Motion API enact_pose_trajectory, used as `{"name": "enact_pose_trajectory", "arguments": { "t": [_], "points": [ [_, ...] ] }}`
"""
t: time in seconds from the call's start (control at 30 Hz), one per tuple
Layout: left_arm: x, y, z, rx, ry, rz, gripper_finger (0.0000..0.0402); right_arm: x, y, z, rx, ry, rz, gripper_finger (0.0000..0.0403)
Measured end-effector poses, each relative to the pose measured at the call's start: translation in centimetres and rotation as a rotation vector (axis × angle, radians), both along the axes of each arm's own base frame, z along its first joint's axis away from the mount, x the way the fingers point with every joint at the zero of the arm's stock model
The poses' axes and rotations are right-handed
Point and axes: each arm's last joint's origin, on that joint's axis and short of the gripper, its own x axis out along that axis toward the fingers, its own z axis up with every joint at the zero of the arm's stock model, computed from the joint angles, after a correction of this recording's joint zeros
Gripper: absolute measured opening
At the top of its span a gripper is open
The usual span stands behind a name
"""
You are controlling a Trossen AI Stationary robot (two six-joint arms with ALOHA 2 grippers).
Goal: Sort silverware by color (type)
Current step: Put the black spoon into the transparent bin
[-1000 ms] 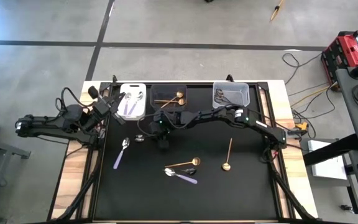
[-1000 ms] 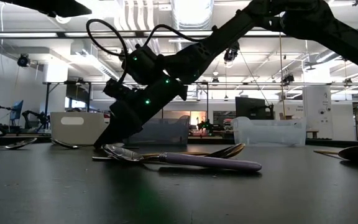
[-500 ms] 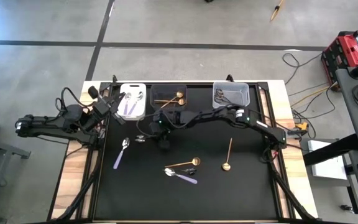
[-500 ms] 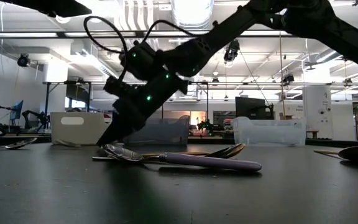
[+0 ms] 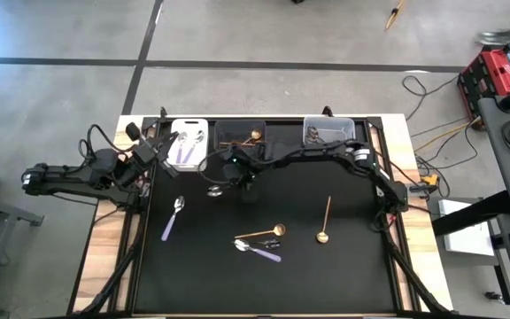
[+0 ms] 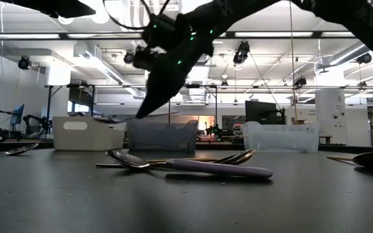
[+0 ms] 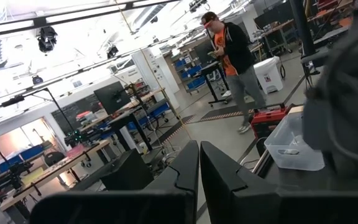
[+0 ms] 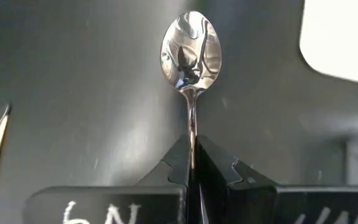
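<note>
My right gripper (image 5: 233, 177) is shut on a dark silver spoon (image 8: 191, 53) above the black mat, in front of the white bin (image 5: 189, 144) and the dark bin (image 5: 240, 136). In the low view the gripper (image 6: 141, 113) and the spoon (image 6: 107, 120) are well above the table. My left gripper (image 7: 199, 167) is shut and empty and waits at the table's far left. On the mat lie two lilac-handled spoons (image 5: 173, 218) (image 5: 259, 251) and two gold spoons (image 5: 264, 233) (image 5: 325, 220). My right gripper pinches the spoon's slim handle (image 8: 192, 140) between its two fingers. The fingers lie along the handle, and the bowl (image 8: 191, 50) sticks out ahead of them. The fingers slant down toward the table's left side. The spoon is lifted clear of the mat.
A clear bin (image 5: 328, 133) with dark utensils stands at the far right of the row. The white bin holds lilac-handled spoons and the dark bin holds gold ones. The crossed gold and lilac spoons (image 6: 193, 165) lie close to the low camera. A person stands in the room beyond the table (image 7: 229, 56).
My right gripper has risen from the mat with the silver spoon and gone toward the table's far edge and the bins. The spoon, which lay on the mat, is now lifted clear. The gripper has stayed shut on it.
</note>
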Motion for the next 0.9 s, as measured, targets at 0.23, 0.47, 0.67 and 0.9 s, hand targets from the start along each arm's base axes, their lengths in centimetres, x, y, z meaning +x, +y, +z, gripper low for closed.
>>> {"name": "enact_pose_trajectory", "arguments": {
  "t": [0.23, 0.47, 0.67, 0.9],
  "points": [
    [0.0, 0.0, 0.0, 0.000, 0.000, 0.000, 0.0000, -3.3, -1.8, 3.5, 0.018, 0.103, -0.049, 0.0009],
    [0.0, 0.0, 0.0, 0.000, -0.001, -0.001, 0.0000, -7.1, -4.6, 5.6, -0.018, 0.155, -0.160, 0.0009],
    [0.0, 0.0, 0.0, 0.000, -0.001, -0.001, 0.0000, -11.7, -7.1, 7.0, -0.069, 0.205, -0.321, 0.0009],
    [0.0, 0.0, 0.0, 0.000, -0.001, 0.000, 0.0000, -19.1, -10.4, 7.1, -0.108, 0.249, -0.624, 0.0009]
  ]
}}
